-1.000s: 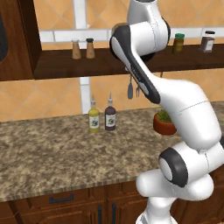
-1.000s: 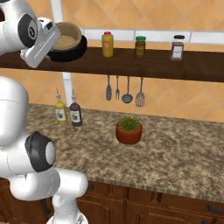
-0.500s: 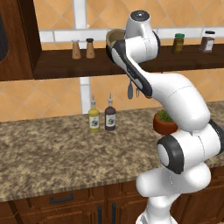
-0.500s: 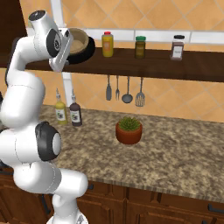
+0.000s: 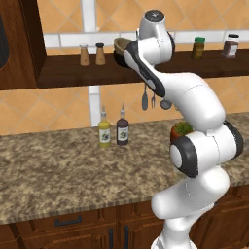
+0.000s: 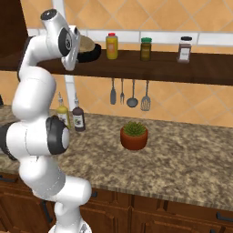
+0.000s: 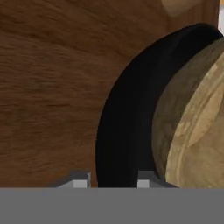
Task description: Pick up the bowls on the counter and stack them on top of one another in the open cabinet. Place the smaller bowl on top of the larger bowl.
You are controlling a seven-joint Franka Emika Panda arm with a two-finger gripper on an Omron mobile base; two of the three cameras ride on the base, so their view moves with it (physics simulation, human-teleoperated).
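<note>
- Two bowls stacked on the open cabinet (image 6: 150, 68): smaller tan bowl (image 6: 86, 43) nested in the larger black bowl (image 6: 90, 54), both sitting on the shelf board.
- Seen in the left base view too, tan rim (image 5: 122, 43) above black wall (image 5: 119, 54), partly hidden behind the white arm.
- In the hand view, black rim (image 7: 127, 118) curving up between the finger tips, tan bowl (image 7: 197, 127) inside it to the right, dark wood of the shelf (image 7: 48, 87) to the left.
- Hand (image 7: 113, 180) right at the black rim, one tip on each side of it; jaws slightly parted, cannot tell whether pressing on the rim or just clear of it.
- Arm reaching up from the base to shelf height, wrist at the bowls.
- On the shelf further right: yellow bottle (image 6: 111, 46), green-lidded jar (image 6: 145, 48), dark spice jar (image 6: 184, 49); two shakers (image 5: 92, 54) to the left of the bowls.
- On the worktop (image 6: 182, 159): potted plant (image 6: 134, 135) and two sauce bottles (image 5: 113, 129) near the wall, well apart from each other.
- Utensils (image 6: 129, 92) hanging under the shelf.
</note>
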